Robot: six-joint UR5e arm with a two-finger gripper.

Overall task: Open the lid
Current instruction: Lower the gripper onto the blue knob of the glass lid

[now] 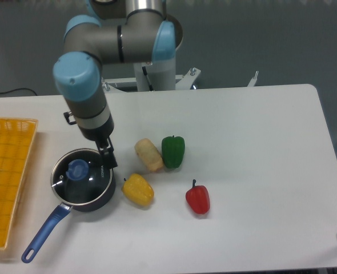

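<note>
Item 1, far left of the bench (pixel 260 131): yellow mesh tray (pixel 8 171), with an orange object just showing at its left edge.

Item 2: dark blue saucepan (pixel 103 191), its long blue handle (pixel 43 233) running out toward 7 o'clock. The lid (pixel 88 185) sits closed on it, clear glass with a thin metal rim, level as far as I can see. The blue knob (pixel 77 169) stands a little toward 10 o'clock of the lid's centre.

Item 3: end effector (pixel 107 155), hanging from the grey and blue arm (pixel 88 85) over the pan's rim at about 2 o'clock. Only one dark finger shows clearly from where I stand, so I cannot tell how wide the jaws are; nothing appears to be held. It is not touching the knob.

Key relation: the knob lies at about 8 o'clock from the end effector, close by and lower. In my judgement the coming move is a short shift that way, then a descent onto the knob.

Item 4: beige bread-like piece (pixel 149 155), with a yellow pepper (pixel 137 190) at its 7 o'clock.

Item 5: green pepper (pixel 172 151), touching the beige piece.

Item 6: red pepper (pixel 197 198), apart from the others, toward 5 o'clock of the green one.
</note>
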